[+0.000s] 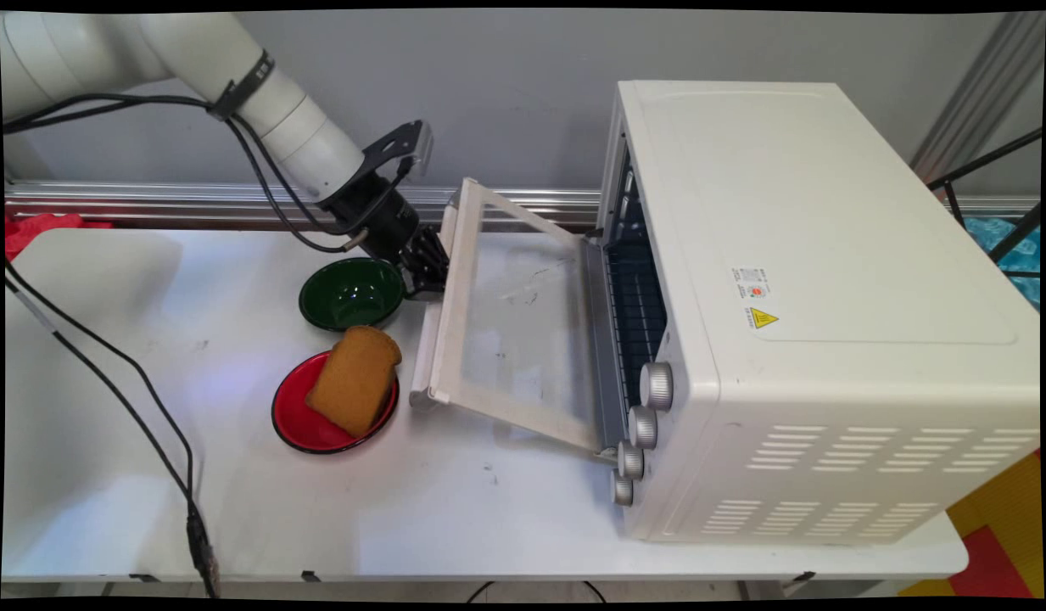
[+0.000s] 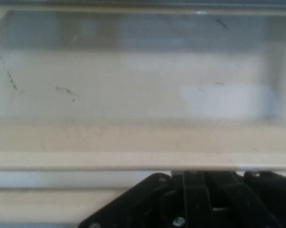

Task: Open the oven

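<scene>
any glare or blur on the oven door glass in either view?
Main view: oven door sharp, its glass pane smudged, pale patches on it, table visible through it. Hand view: door fills the frame, soft and hazy, faint scratch marks showing; gripper linkage dark at the bottom edge.

The oven [image 1: 828,305] fills the table's [image 1: 107,475] right half, its open door [image 1: 510,331] jutting leftward. Bowl [image 1: 351,293] and plate [image 1: 298,424] with bread [image 1: 355,379] crowd just beside the door's edge. The left side and near edge lie bare.

The black two-finger end effector [image 1: 427,270] hides its fingertips behind the white toaster oven's glass door [image 1: 510,327], far edge
</scene>
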Motion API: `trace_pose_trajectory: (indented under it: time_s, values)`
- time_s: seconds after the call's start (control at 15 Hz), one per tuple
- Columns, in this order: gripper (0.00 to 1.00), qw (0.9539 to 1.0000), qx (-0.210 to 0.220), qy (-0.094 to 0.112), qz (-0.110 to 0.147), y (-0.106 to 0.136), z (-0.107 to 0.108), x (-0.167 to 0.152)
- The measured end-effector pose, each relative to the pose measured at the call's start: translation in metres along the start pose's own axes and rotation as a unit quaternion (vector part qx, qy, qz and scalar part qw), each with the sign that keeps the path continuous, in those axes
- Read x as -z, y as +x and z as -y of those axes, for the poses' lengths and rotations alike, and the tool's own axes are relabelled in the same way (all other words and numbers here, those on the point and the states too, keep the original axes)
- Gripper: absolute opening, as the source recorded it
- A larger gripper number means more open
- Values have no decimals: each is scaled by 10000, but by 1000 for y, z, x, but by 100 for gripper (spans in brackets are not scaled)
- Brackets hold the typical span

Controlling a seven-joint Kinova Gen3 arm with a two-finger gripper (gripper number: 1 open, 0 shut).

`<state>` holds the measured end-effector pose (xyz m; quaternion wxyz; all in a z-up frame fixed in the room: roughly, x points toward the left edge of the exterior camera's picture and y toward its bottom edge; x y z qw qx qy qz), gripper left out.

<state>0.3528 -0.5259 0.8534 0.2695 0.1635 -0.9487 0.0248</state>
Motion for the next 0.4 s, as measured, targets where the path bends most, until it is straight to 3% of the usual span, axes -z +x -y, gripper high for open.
trace_pose_trajectory:
  time_s: [0.4]
  values:
    - [0, 10000, 6, 11, -9, -18, 1, 6]
